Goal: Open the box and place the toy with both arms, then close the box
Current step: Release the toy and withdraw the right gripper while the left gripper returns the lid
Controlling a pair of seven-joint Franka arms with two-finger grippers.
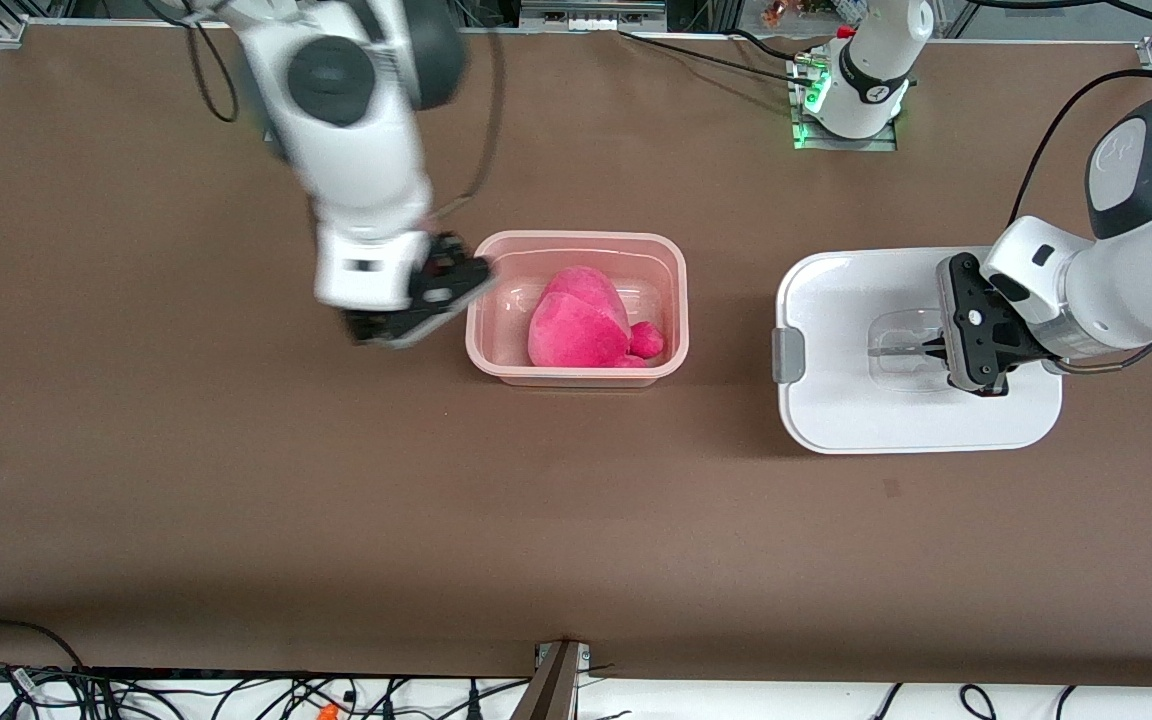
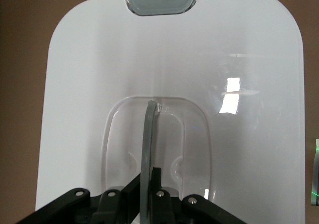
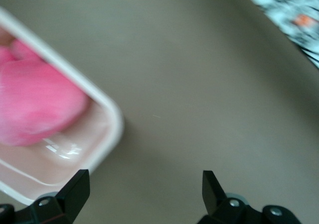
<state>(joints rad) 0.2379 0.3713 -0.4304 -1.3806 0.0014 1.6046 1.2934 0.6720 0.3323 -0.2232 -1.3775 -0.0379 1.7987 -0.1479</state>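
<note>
Left gripper (image 1: 939,350) jaws closed tight on the clear handle (image 2: 148,149) of the white lid (image 1: 836,400). The lid is held up over the bench (image 1: 236,520) toward the left arm's end, well apart from the box (image 1: 576,375), so the tub's mouth stays clear. One grey clip (image 1: 788,354) shows on the lid edge that faces the box. Likely the lid is gripped ready to be carried across for closing. Right gripper (image 1: 416,300) jaws wide open and empty, over the bench just beside the box edge toward the right arm's end; blurred, so it is in motion. The toy (image 1: 581,320) sits inside the box, bright pink, nub toward the left arm's end. Placing looks done; closing is left. No readable brand, label or writing on the lid, box or toy.
</note>
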